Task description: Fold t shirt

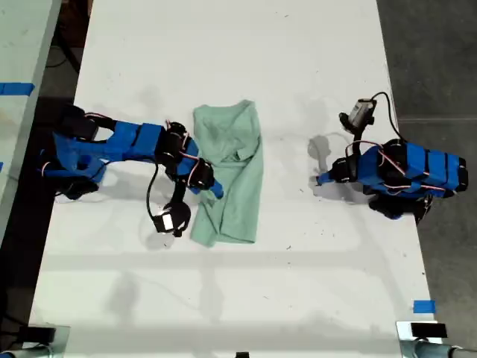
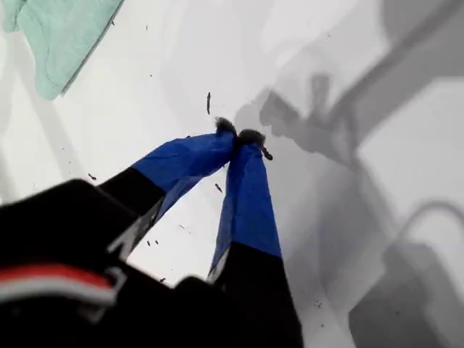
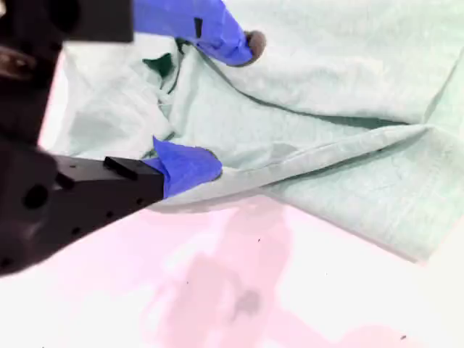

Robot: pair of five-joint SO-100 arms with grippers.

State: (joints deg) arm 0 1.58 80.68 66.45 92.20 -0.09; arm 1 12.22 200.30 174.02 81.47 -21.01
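Observation:
The t shirt (image 1: 235, 171) lies on the white table (image 1: 223, 60) as a creased pale mint-green strip, running away from the camera in the exterior view. My second gripper (image 1: 212, 186) reaches it from the exterior view's left. It stands open (image 3: 217, 101) at the shirt's (image 3: 326, 109) long edge, with one finger (image 3: 232, 40) over the cloth, the other (image 3: 185, 167) at the hem and a fold of cloth between them. My first gripper (image 1: 322, 179) rests at the exterior view's right, apart from the shirt. It is shut (image 2: 243, 138) on nothing over bare table, with a corner of the shirt (image 2: 58, 36) beyond it.
A second table with blue tape (image 1: 15, 88) stands at the exterior view's left, past a dark gap. Dark floor (image 1: 432, 52) borders the table at that view's right. A blue tape mark (image 1: 423, 306) sits near the front right corner in the exterior view.

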